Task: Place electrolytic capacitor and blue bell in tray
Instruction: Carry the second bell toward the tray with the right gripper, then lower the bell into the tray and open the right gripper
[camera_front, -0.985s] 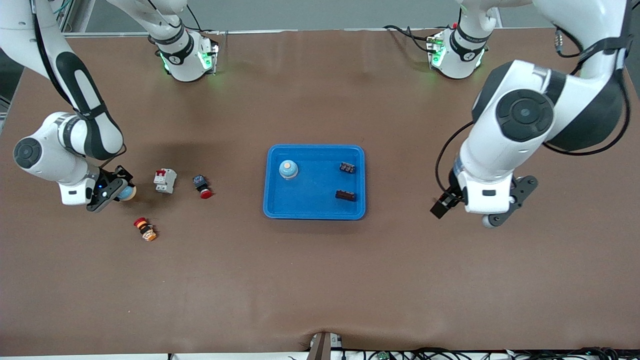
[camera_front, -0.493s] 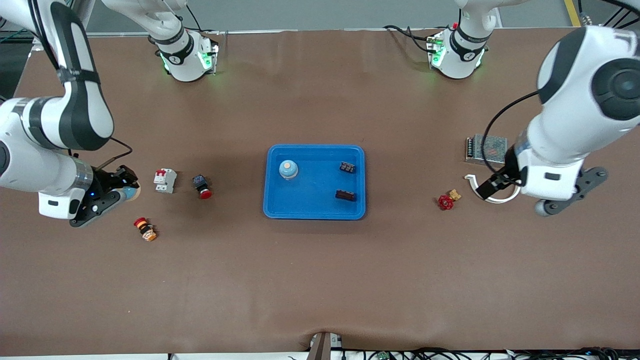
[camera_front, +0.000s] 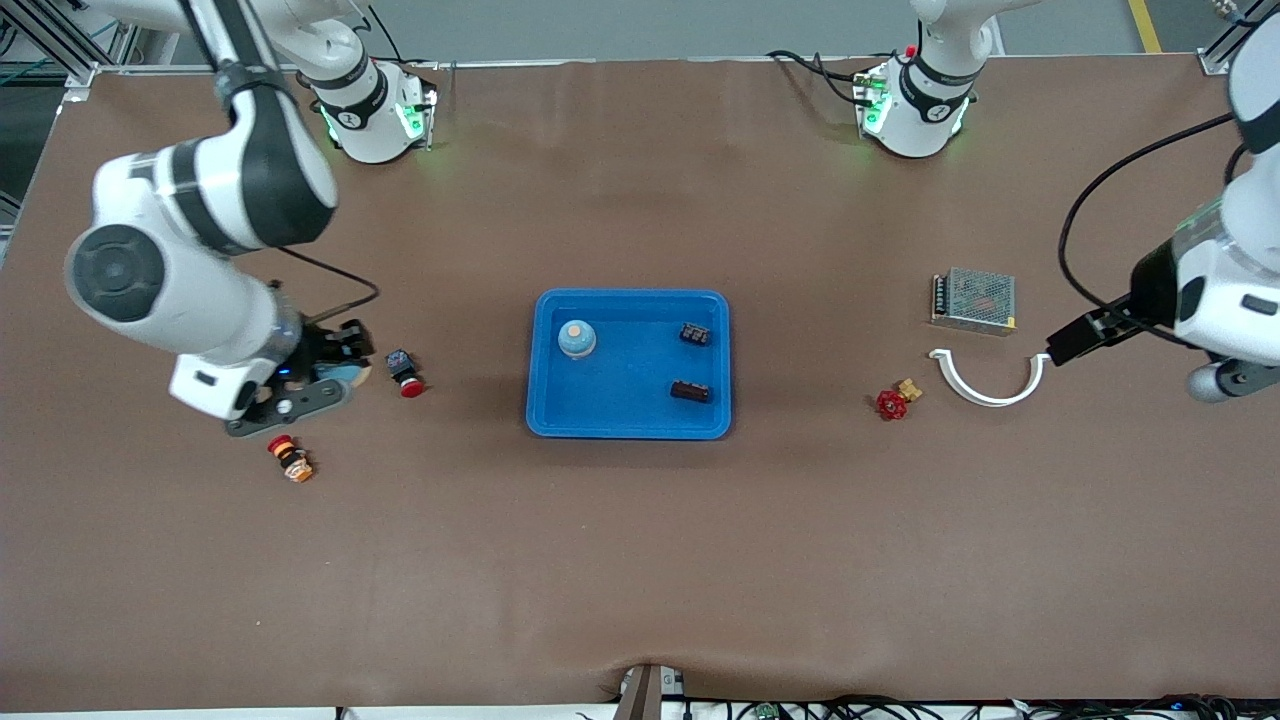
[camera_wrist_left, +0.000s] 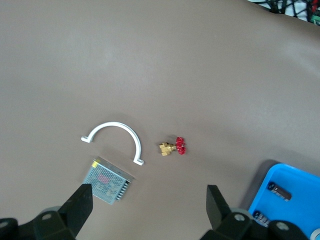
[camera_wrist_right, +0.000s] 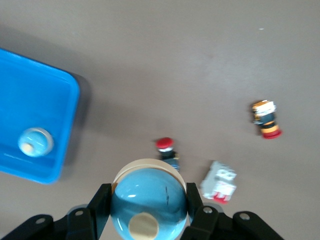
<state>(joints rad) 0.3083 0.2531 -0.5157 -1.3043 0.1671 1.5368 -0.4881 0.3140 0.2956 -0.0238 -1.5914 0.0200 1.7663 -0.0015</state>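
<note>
Blue bell sits clamped between the right gripper fingers for tray transfer; left gripper fingers stand open, empty, waiting.

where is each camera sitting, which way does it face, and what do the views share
Front view: high across the table, facing both arms' bases; shows the blue tray, right gripper and left gripper.
Left wrist view: on the left arm, looking down at a white curved bracket and red valve; its open gripper shows.
Right wrist view: on the right arm, looking down; its gripper is shut on a blue bell.
Shared: all three show the tray; the front and right wrist views show a second bell in it.
</note>
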